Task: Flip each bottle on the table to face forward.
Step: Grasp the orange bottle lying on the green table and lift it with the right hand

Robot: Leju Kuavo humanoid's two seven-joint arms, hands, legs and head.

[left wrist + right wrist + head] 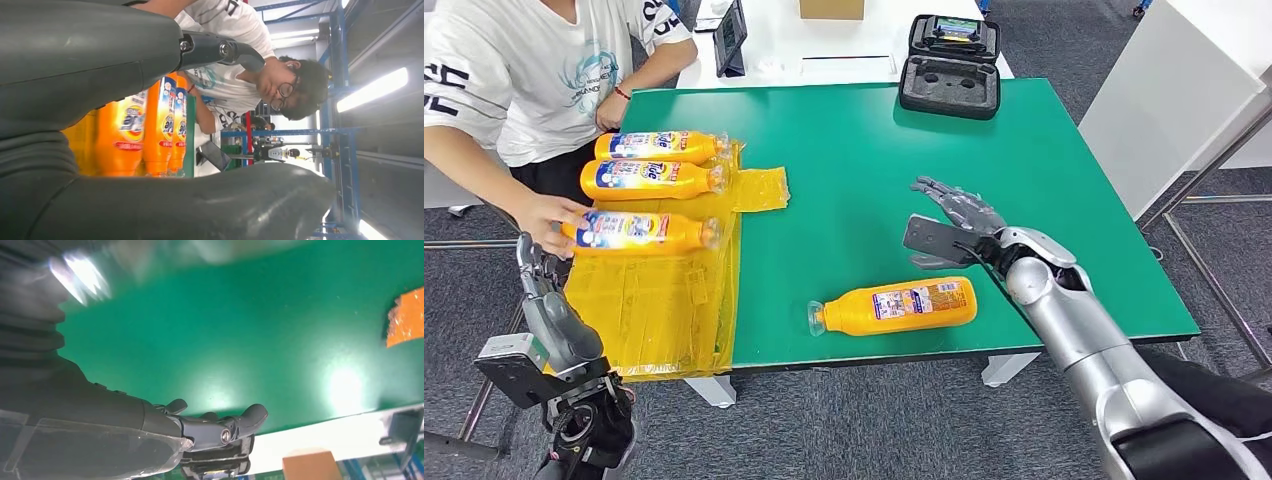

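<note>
While the green rectangular table [1044, 200] carried three orange plastic bottles [652, 178] label-up on yellow film [654, 300], a fourth orange bottle [894, 306] lay back-label up near the front edge, just beside the empty, spread-fingered right hand [954, 225], seemingly due gripping and rolling next; the left hand's [534, 262] fingers were unreadable.

One bottle [894, 306] is laid on the counter [864, 170] just before the right hand's fingers [954, 205]; three bottles [649, 180] are ranged well left.
</note>
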